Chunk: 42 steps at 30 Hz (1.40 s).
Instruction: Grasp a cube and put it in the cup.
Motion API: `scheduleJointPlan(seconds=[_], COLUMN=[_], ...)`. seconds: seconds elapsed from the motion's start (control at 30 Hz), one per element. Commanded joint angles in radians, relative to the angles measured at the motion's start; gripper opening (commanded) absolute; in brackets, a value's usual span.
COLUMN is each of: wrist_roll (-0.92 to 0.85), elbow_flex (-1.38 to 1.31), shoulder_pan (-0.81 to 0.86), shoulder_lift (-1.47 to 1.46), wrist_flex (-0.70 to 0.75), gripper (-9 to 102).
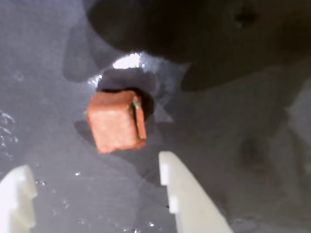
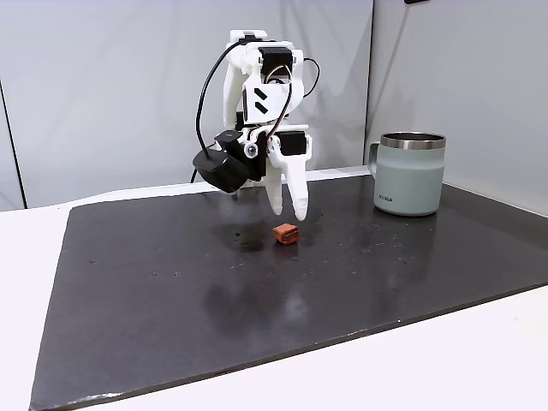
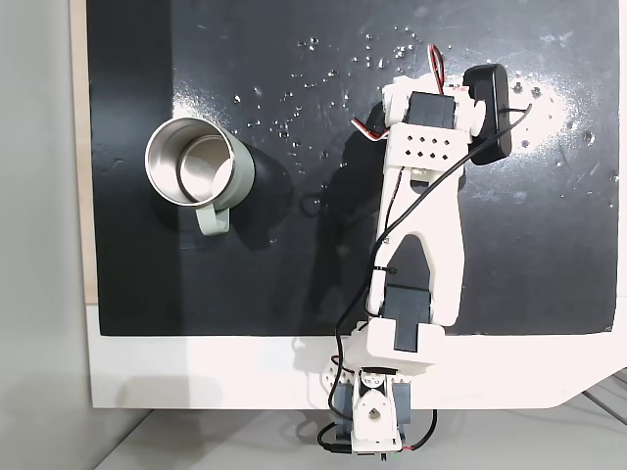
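Black slab [image 2: 171, 282] covering most of white table [image 2: 428, 368], glossy, speckled with small droplets near the far edge in a fixed view from above. White arm [image 3: 421, 245] reaching from table edge out over slab, black cables along it, black camera pod [image 2: 224, 169] hanging beside wrist. Cup [image 2: 409, 174] upright on slab, pale grey-green with bare steel rim, handle on its left side in a fixed view from the front, dark lettering low on wall; seen from above [image 3: 201, 174] empty, steel inside, well apart from arm. Gripper [image 2: 288, 210] pointing down, fingers parted, nothing between them, tips hanging just above slab and not touching cube. Wrist view: two white fingertips [image 1: 180, 189] entering from bottom edge with wide gap, gripper [image 1: 95, 187] spread wider than cube. Cube [image 2: 286, 233] small, reddish-brown, resting on slab just below and slightly in front of fingertips, well apart from cup, to its left in the front view. Wrist view: cube [image 1: 116, 121] sitting above the gap between fingers, rotated slightly, dark shadow behind it, glare spot just beyond.
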Motion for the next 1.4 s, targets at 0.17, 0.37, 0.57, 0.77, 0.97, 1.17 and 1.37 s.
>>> scheduleJointPlan(seconds=[0.17, 0.37, 0.57, 0.77, 0.97, 1.17, 1.37], wrist_roll=[-0.009, -0.009, -0.015, -0.025, -0.026, -0.025, -0.003], elbow_flex=[-0.103, -0.13, -0.135, -0.135, -0.135, -0.135, -0.132], shoulder_pan=[0.014, 0.014, 0.012, 0.015, 0.021, 0.021, 0.015], shoulder_lift=[-0.063, -0.13, -0.153, -0.155, -0.155, -0.135, -0.04], wrist_flex=[0.005, 0.002, 0.002, 0.0, 0.003, 0.012, 0.051], gripper=[28, 27, 26, 17, 9, 7, 7])
